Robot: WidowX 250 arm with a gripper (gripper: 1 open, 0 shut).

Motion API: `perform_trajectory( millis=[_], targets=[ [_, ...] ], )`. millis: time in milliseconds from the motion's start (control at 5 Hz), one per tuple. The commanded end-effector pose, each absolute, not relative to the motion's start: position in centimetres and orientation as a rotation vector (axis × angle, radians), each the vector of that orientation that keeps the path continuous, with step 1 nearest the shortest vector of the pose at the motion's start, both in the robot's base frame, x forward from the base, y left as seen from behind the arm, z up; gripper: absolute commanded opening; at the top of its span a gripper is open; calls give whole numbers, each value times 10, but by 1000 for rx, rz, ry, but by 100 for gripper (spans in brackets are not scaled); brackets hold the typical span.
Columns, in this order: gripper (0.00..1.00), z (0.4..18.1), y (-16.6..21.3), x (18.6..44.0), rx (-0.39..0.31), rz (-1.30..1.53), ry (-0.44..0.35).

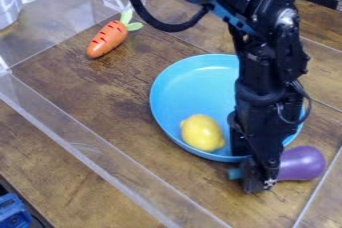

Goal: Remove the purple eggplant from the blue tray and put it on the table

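Observation:
The purple eggplant (305,161) lies low on the dark wood table (94,102), just outside the front-right rim of the blue tray (171,90). My gripper (259,178) points straight down at the eggplant's left end and covers that end. Its dark fingers merge with the black arm, so I cannot make out whether they still touch the eggplant or how wide they stand. A yellow lemon (202,132) rests inside the tray near its front.
An orange carrot (108,38) with green leaves lies on the table at the back left. A clear plastic wall (94,157) runs along the table's left and front edges. The black arm rises over the tray's right half.

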State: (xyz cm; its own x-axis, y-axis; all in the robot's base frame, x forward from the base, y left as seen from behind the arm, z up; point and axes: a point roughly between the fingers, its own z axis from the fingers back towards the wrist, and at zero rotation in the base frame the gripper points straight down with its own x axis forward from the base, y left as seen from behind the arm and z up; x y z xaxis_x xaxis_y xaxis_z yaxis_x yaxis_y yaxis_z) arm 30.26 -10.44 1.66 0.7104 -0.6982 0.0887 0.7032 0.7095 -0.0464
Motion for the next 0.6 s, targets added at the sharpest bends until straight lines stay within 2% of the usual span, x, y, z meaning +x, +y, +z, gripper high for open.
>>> perform_trajectory(
  millis=[0,400],
  targets=[
    [100,8,-93,296,-95,-707,-28],
    [100,12,-100,299,-108,-701,-40]
  ],
)
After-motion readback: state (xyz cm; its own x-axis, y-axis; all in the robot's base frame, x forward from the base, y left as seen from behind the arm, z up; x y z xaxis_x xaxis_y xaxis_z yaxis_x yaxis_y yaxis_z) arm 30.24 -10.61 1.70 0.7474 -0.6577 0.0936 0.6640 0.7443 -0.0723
